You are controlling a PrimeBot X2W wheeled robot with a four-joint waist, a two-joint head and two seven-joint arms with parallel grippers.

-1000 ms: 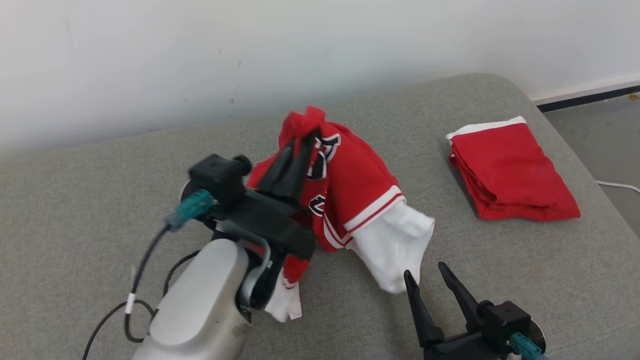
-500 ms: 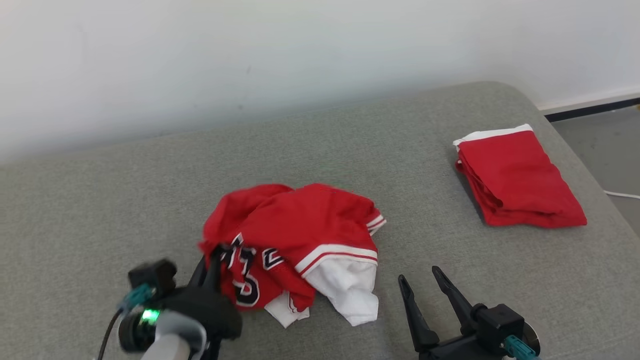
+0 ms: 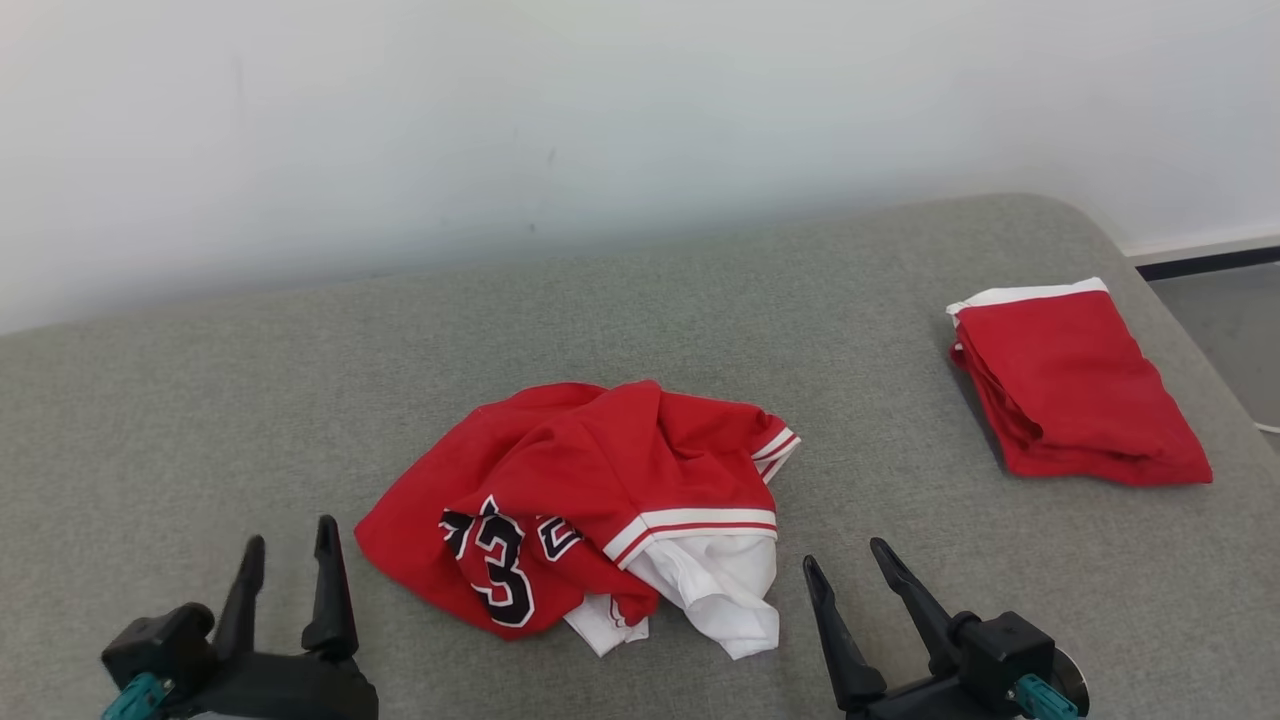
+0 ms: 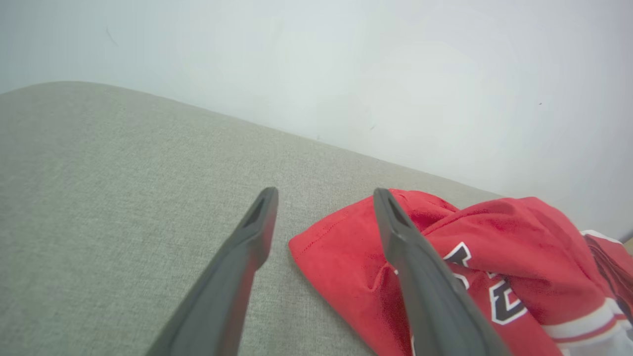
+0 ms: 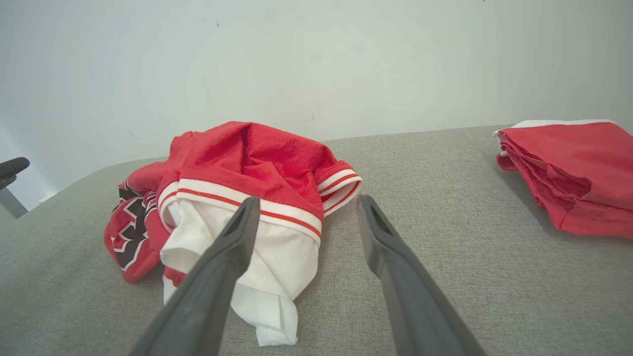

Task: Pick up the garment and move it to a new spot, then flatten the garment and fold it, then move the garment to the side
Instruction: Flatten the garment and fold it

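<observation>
Bottom left of the head view, our left gripper [image 3: 290, 532] has its jaws spread wide with nothing in them, still moving just left of the garment [image 3: 600, 470]. In the left wrist view one finger of that gripper [image 4: 325, 193] crosses the garment's [image 4: 494, 237] red edge. We can't tell if it's actually touching.

Bottom right, our right gripper [image 3: 844, 553] is also wide open and empty, just right of the white part of the fabric. Its own wrist view has the gripper [image 5: 307, 200] pointing at the crumpled heap [image 5: 247, 158].

So the garment sits bunched up in the lower middle on the grey cushion [image 3: 250, 400], black numbers showing. Farther back at the right edge lies a folded red piece [image 3: 1085, 395], well apart. A pale wall [image 3: 600, 120] runs across the top.
</observation>
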